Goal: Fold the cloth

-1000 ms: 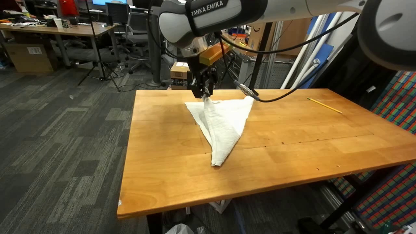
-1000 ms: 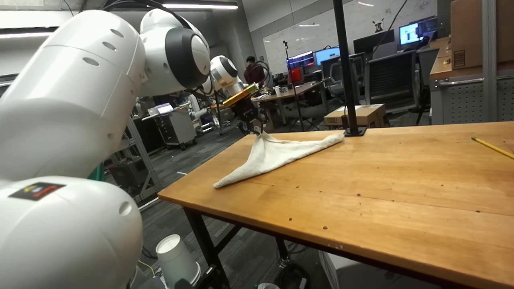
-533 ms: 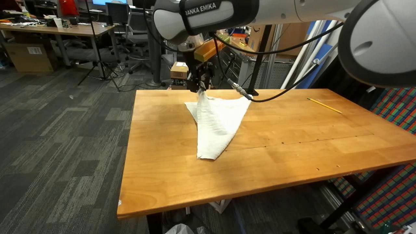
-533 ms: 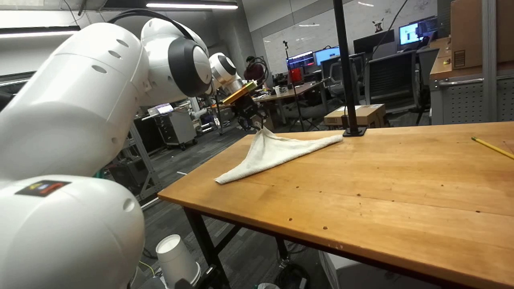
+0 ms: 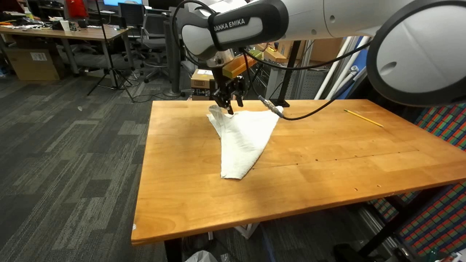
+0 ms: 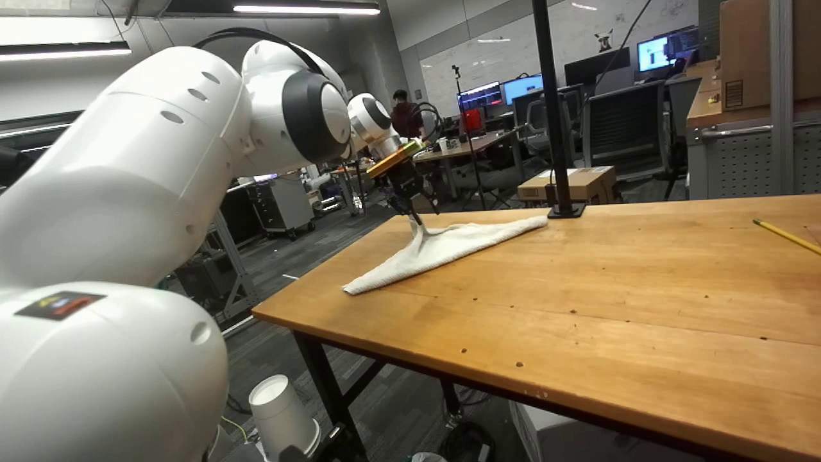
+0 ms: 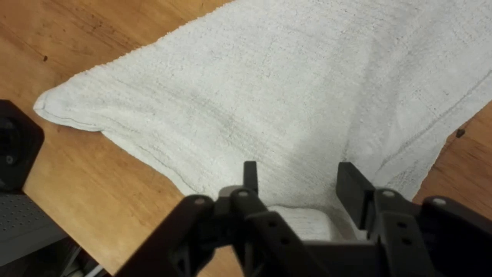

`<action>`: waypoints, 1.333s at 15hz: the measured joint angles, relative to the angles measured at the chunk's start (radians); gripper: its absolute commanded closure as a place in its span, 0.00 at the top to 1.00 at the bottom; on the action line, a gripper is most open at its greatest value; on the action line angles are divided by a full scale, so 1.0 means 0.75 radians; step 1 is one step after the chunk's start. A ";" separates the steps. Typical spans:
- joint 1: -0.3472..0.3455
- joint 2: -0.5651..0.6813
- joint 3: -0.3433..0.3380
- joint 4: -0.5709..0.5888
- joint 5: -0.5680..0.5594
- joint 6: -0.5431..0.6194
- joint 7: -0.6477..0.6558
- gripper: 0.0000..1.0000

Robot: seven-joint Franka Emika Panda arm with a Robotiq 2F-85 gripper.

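White cloth [image 5: 242,142], partly folded, lies on wooden tbl [image 5: 182,203], its flap [image 5: 218,115] sticking up just beside gripper [image 5: 235,107]. Jaws stand wide apart w/ cloth below, per wrist view; can't tell if fingertips [image 7: 351,196] touch it. Cloth tip nr base of blk post [image 6: 552,109], both ext. views. Yellow pencil [image 5: 364,118] on same tbl, well apart from cloth.

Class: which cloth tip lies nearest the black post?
The cloth's right tip in an exterior view, close to the black post; the left tip lies much farther off.
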 measured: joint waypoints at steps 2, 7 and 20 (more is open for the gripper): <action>-0.021 -0.002 0.000 -0.003 0.002 0.000 0.009 0.99; -0.114 -0.083 0.000 -0.118 0.004 0.029 0.048 1.00; -0.548 -0.515 -0.045 -0.891 0.278 0.571 0.045 1.00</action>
